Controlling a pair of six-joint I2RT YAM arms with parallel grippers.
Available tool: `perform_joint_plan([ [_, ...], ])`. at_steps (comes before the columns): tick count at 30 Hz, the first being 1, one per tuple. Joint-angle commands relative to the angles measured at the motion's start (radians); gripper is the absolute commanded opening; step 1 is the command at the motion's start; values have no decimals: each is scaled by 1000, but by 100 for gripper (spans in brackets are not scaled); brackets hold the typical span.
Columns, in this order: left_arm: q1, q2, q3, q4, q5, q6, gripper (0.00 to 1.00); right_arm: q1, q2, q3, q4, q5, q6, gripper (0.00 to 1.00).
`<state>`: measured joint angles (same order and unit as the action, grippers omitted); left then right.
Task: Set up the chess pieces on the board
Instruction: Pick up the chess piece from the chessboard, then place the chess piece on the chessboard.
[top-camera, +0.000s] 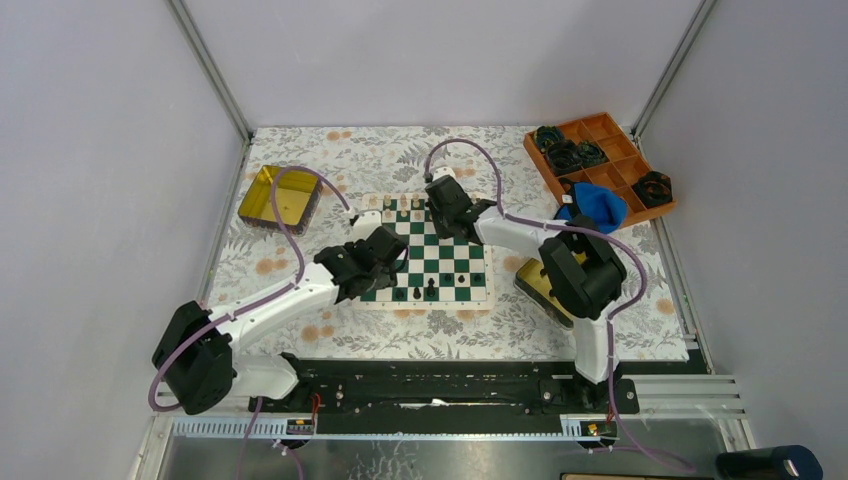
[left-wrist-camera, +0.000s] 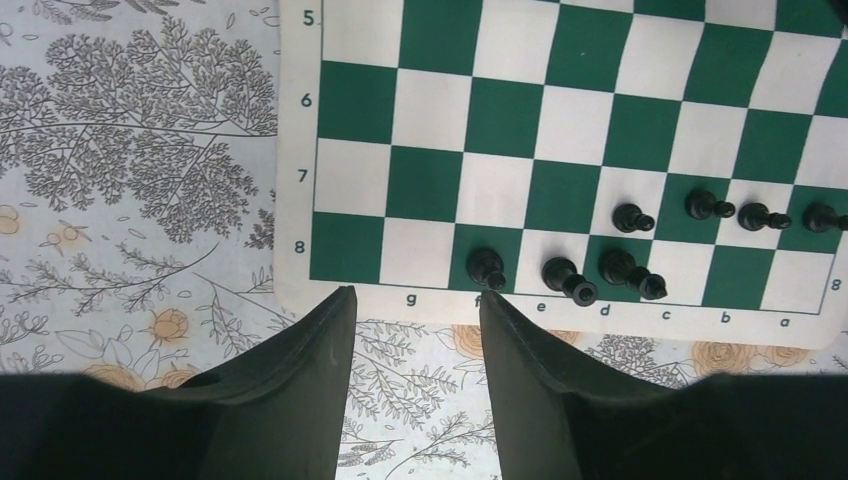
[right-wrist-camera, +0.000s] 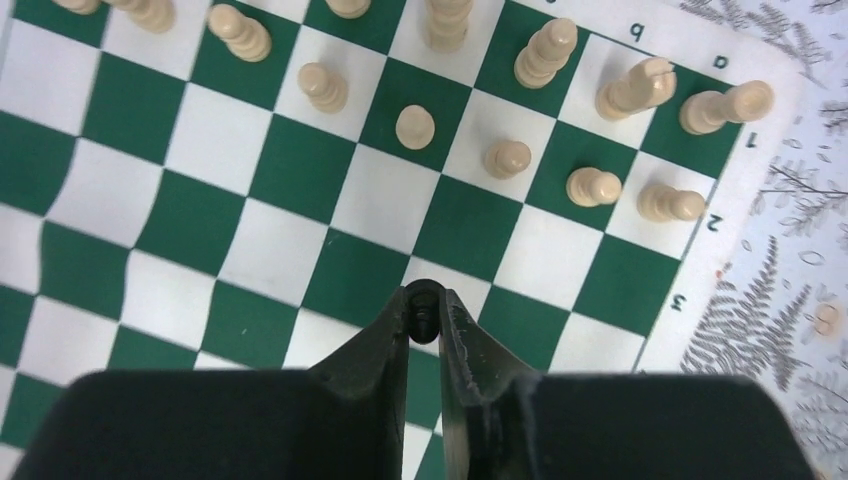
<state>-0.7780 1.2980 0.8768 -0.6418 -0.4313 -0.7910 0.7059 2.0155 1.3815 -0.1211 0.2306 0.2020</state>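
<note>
Floral cloth covers the bench, and on it lies the green-and-white board. Nearest the arm bases, the left fingers hang spread and empty over the cloth, just short of the board's edge. Ahead of their tips stand the black pieces: three on the edge row and four on the next row, further to the right. The squares ahead and to the left are bare. Farther on, the right fingers are clenched on a small round-topped black piece, pinched at the very tips over mid-board. Whether its base touches the board cannot be told. Beyond those tips the cream pieces stand in the two far rows.

The step in hand looks like carrying this black piece to its own side, which lies behind the right fingers. Doing it well probably means lifting clear, drawing back without brushing the cream rows, and choosing a bare square where the tips will not knock standing black pieces. With so slight a grip, a slow descent and a release only once the base is down should leave it upright. The left fingers may need to give room.
</note>
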Motion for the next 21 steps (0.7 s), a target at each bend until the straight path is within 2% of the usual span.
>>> perform_joint_plan([
  [1,4,-31,-19,-29,-63,4,56,39,-152,-39,-9,60,-6,2],
  [4,6,-45,-21,-48,-79,0,57,60,-216,-83,-22,64,4,1],
  [10,7,-85,-9,-77,-104,9,65,119,-348,-187,-51,102,22,0],
  [21,9,-130,-48,-26,-119,56,70,235,-616,-399,-158,128,75,0],
])
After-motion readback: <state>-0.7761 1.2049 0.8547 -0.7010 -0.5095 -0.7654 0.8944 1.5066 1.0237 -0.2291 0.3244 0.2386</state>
